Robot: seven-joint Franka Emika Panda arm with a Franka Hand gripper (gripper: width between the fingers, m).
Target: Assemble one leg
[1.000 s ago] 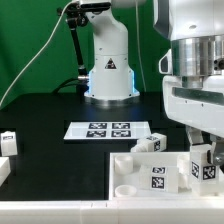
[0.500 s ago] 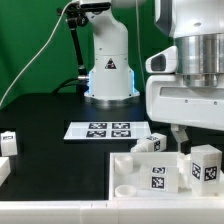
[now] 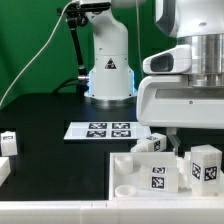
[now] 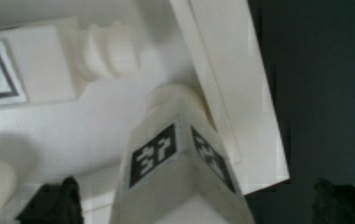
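Currently the end effector (image 4: 183, 205) is spread open, gripping nothing, both fingertips (image 4: 53, 201) apart and on either side of the leg's top. That leg (image 3: 205, 163) stands upright on the white panel (image 3: 125, 178) at the exterior view's right. Marker board (image 3: 105, 130) lies flat on the black bench (image 3: 45, 120).

White leg (image 3: 204, 165) bears a black-and-white square tag.

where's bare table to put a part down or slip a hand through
Bare black table lies between the marker board and the small white parts at the exterior view's left. Crowded at the right: the gripper hangs over the white panel, with a leg there.
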